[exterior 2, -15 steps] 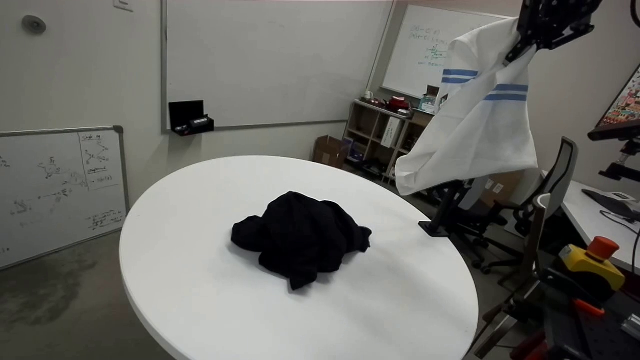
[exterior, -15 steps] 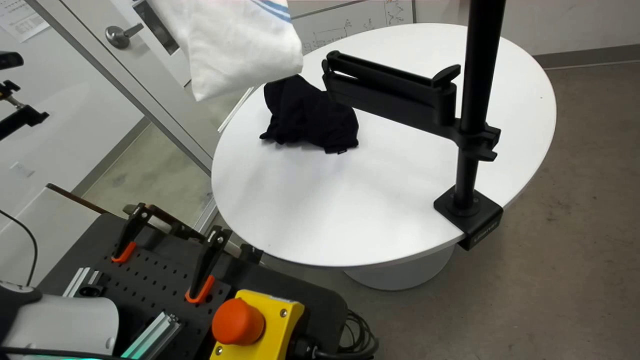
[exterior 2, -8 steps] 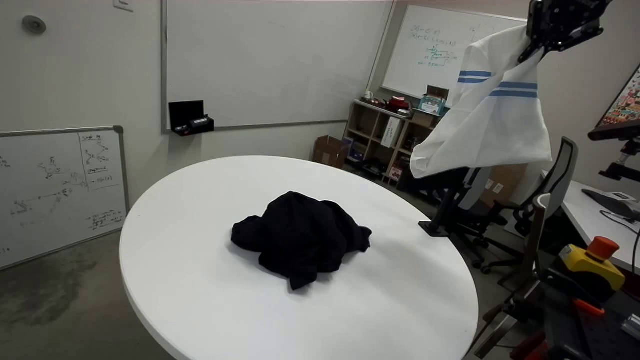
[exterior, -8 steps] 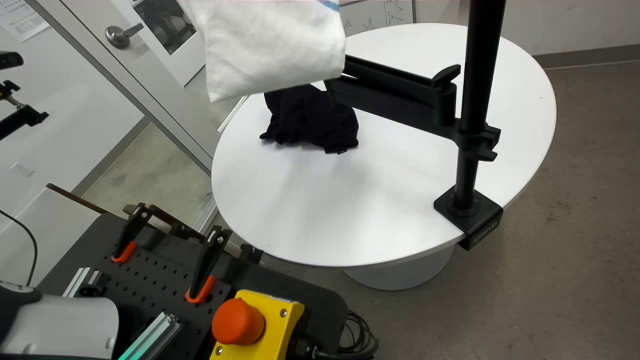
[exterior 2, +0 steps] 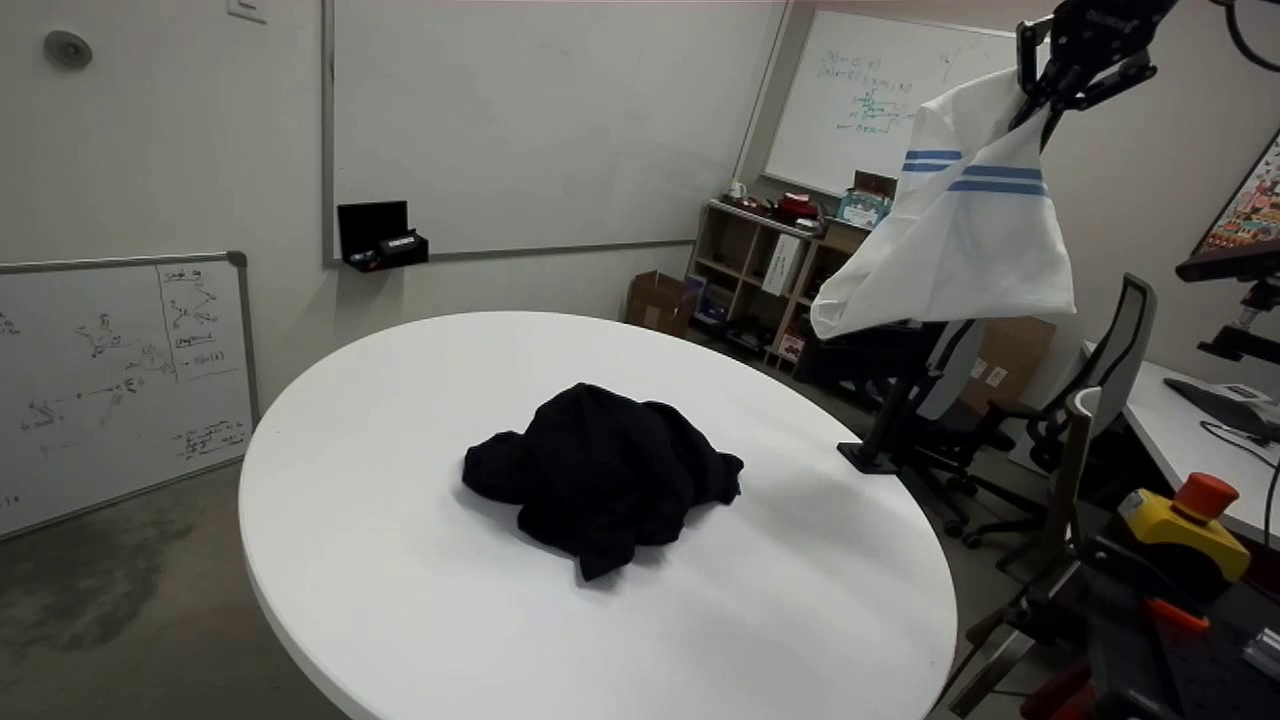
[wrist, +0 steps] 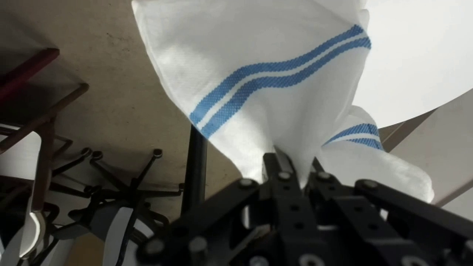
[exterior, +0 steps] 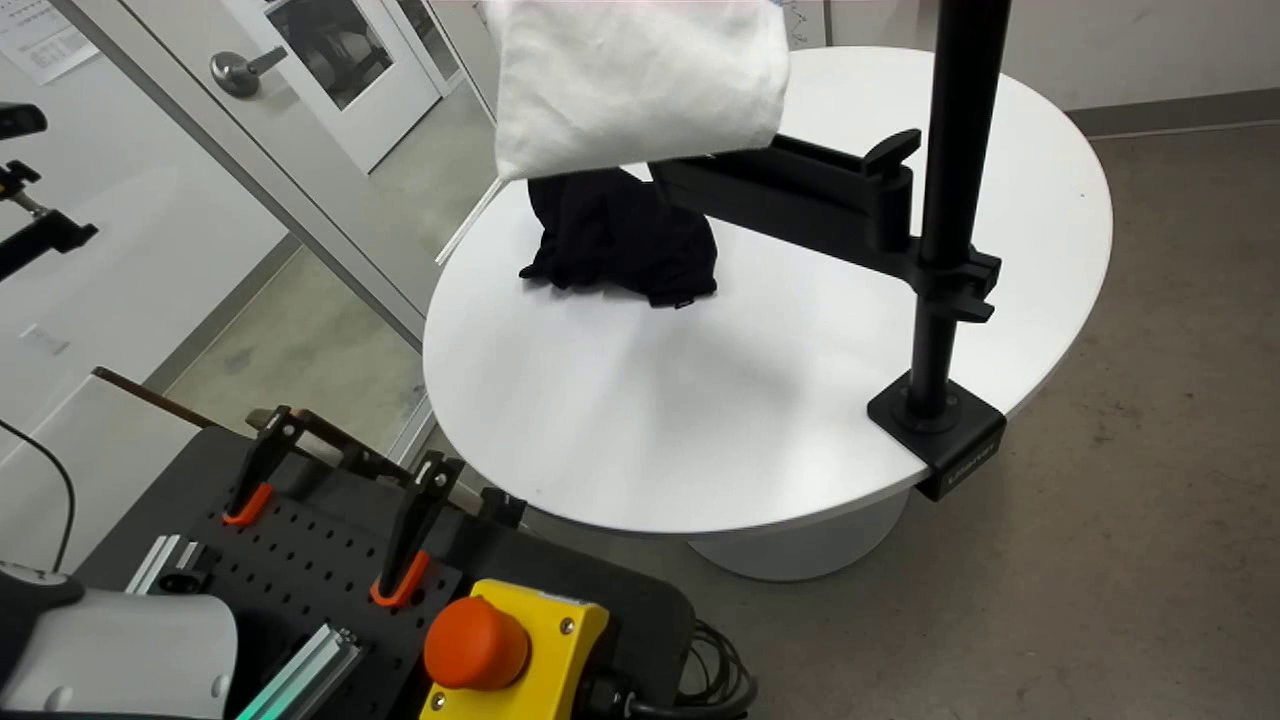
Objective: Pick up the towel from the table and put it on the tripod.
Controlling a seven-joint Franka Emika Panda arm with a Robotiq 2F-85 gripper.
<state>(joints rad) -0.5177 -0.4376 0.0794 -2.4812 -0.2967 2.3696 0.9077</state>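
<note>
Towel (exterior 2: 965, 250) in gripper (wrist: 300, 166), black cloth (exterior 2: 605, 475) on table (exterior 2: 400, 580), tripod (exterior: 948, 215) at edge

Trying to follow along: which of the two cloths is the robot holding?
The white, blue-striped towel, hanging from the gripper; the black cloth lies on the table.

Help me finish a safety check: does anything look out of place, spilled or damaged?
Only the black cloth looks untidy: crumpled on the table. Nothing seems spilled or damaged; the towel hangs from the gripper, as expected.
</note>
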